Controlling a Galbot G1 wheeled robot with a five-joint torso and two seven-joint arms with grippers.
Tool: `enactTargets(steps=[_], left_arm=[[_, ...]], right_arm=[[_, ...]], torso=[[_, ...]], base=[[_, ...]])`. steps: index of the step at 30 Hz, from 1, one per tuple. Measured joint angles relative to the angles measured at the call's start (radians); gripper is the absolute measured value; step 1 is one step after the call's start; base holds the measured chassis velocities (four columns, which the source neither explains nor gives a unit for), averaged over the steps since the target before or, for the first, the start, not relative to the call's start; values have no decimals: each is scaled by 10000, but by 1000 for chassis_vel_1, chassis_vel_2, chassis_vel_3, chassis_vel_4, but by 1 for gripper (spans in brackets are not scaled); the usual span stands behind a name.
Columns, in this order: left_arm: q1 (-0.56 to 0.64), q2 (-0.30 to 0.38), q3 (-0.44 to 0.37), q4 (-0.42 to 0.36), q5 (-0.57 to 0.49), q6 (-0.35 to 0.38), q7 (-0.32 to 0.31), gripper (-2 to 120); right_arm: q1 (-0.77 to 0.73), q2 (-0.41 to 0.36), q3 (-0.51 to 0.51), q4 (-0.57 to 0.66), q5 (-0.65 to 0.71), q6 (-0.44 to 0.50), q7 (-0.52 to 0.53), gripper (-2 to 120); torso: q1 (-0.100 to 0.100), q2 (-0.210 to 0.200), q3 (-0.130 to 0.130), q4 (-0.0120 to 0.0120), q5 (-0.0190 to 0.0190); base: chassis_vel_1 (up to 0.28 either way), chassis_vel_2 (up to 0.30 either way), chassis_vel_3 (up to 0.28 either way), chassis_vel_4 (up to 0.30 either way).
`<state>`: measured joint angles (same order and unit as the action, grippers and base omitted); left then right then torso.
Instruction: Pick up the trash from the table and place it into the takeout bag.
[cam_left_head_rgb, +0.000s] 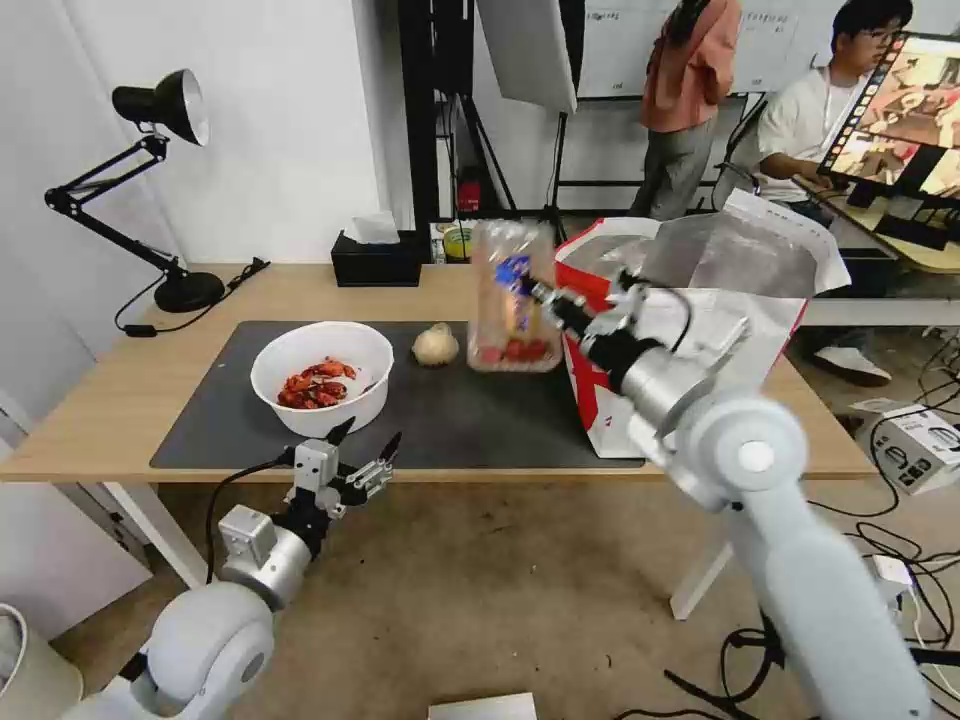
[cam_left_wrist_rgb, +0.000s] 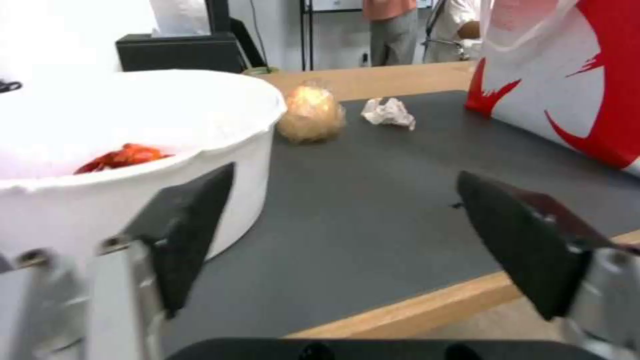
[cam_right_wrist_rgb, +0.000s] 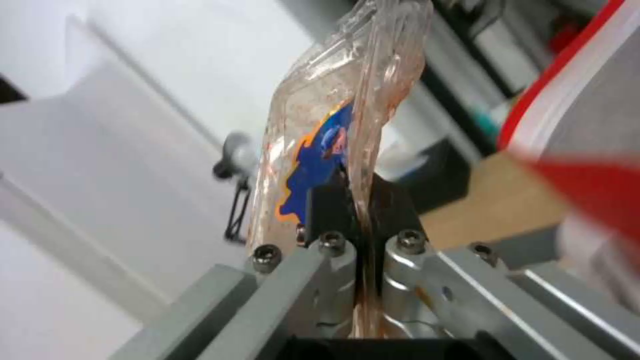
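The clear hinged plastic tray (cam_left_head_rgb: 513, 298), smeared orange inside, with a blue-and-orange sticker and red scraps gathered at its lower end, hangs upright above the dark grey mat (cam_left_head_rgb: 480, 410), just beside the open mouth of the boxy white-and-red takeout bag (cam_left_head_rgb: 700, 330) with its silver foil lining. The right end effector (cam_left_head_rgb: 545, 296) is clamped tight on the tray's edge; in the right wrist view its black fingers (cam_right_wrist_rgb: 327, 200) pinch the thin plastic (cam_right_wrist_rgb: 333, 120) between them. On the mat of the light-wood desk (cam_left_head_rgb: 110, 400) stands the white round bowl (cam_left_head_rgb: 322, 378), holding red crayfish shells (cam_left_head_rgb: 315, 383) heaped on one side. A beige wrapped ball (cam_left_head_rgb: 436, 345) lies just past the bowl, and the left wrist view shows a small crumpled white tissue (cam_left_wrist_rgb: 389, 112) near it, toward the bag. The left end effector (cam_left_head_rgb: 365, 440) hovers at the desk's front edge, just before the bowl, its black fingers (cam_left_wrist_rgb: 520, 240) spread wide and holding nothing.
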<state>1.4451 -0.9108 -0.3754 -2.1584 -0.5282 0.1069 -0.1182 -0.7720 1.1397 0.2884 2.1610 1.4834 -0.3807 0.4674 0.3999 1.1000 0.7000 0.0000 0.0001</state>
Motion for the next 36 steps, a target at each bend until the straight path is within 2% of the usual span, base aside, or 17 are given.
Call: enactTargets(steps=[4,11,17,18,23,36], left_arm=[[230,-165,-134,24,157,-98,22,99],[290,-349,-130,73,230,-144,54,100],[279,-571,108,194,342,-145,58,100],[287,-649,181,264,376,-163,62,100],[260,-706,270,372,388,-188,67,100],[274,-792,333,382,458,-247,74,100]], right_arm=[[236,-345,303,46,-16,476,380,0],[991,-1024,776,-288,-49,1205,1269,0],[1818,-1629,961,-1239,-368,1472,2046,0],[2053,-1805,872,-1644,-893,1519,2133,0],[2421,-1953,541,-2356,-2124,1522,2126,0],[1861,-1874,370,-2354,-2713,1234,1831,0]], torso=[[0,0,0,0,1],[0,0,0,0,1],[0,0,0,0,1],[0,0,1,-1,0],[1,0,1,0,0],[0,0,0,0,0]], base=[[0,0,0,0],[0,0,0,0],[0,0,0,0],[0,0,0,0],[0,0,0,0],[0,0,0,0]])
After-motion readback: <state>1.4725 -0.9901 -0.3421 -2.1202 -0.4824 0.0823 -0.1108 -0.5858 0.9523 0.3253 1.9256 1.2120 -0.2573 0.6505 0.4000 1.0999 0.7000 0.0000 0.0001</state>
